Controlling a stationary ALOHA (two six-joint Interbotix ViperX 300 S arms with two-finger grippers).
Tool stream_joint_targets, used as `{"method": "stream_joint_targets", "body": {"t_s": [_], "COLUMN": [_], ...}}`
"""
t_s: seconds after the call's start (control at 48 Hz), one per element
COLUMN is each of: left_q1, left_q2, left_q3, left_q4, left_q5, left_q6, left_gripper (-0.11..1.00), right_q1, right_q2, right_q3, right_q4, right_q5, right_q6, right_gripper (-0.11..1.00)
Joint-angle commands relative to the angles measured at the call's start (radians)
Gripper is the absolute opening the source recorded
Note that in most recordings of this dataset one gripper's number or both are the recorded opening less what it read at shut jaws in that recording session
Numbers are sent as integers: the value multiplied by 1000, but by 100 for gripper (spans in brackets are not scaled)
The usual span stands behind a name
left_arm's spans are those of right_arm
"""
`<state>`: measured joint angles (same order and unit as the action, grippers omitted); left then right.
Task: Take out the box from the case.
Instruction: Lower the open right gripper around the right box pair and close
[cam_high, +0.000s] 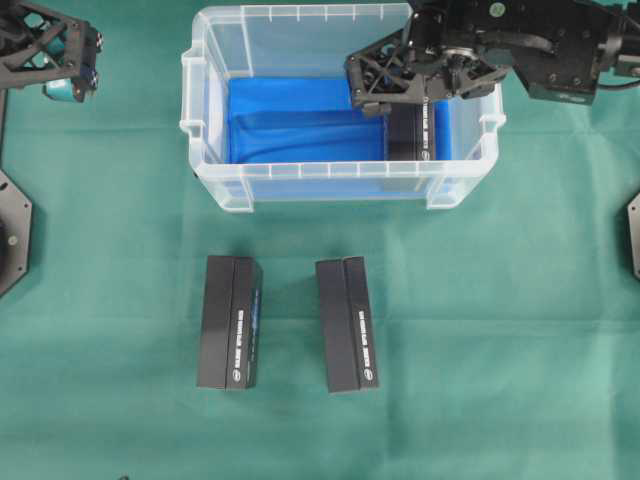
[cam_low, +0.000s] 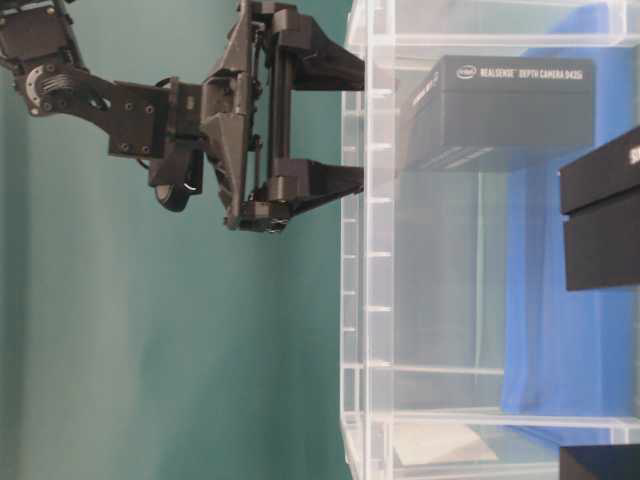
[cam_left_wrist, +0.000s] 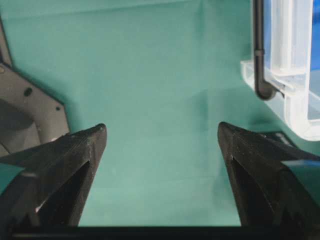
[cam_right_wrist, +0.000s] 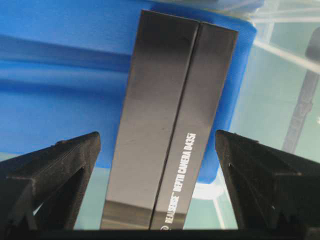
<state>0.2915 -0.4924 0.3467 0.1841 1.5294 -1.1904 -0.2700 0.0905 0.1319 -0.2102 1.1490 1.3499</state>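
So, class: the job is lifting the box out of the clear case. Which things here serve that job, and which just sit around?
Part of the job:
- case
- box inside the case
- right gripper, open above that box

Just lying about:
- two black boxes on the green cloth
- left gripper, open, off to the side

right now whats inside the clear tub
One black box on a blue liner, at the tub's right end. The open right gripper covers part of the box from overhead.
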Motion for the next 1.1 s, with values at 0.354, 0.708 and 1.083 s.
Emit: {"method": "stream_joint_targets", "body": {"t_s": [0.354,0.708,1.083], "left_q1": [6,6,6], "left_q2": [-5,-2,-2], "left_q3": [-15,-17,-17], "left_q4": [2,2,2], "left_q5": [-18,-18,-20], "left_q6": [5,5,5], "left_gripper": [90,90,90], "right_q1": [-26,-35,-37], "right_q2": [-8,32,49], "right_q3": [49,77,77], "right_q4": [-5,-2,0], "right_q5": [-80,-141,-144], "right_q6": [2,2,2], "right_gripper": [93,93,93]}}
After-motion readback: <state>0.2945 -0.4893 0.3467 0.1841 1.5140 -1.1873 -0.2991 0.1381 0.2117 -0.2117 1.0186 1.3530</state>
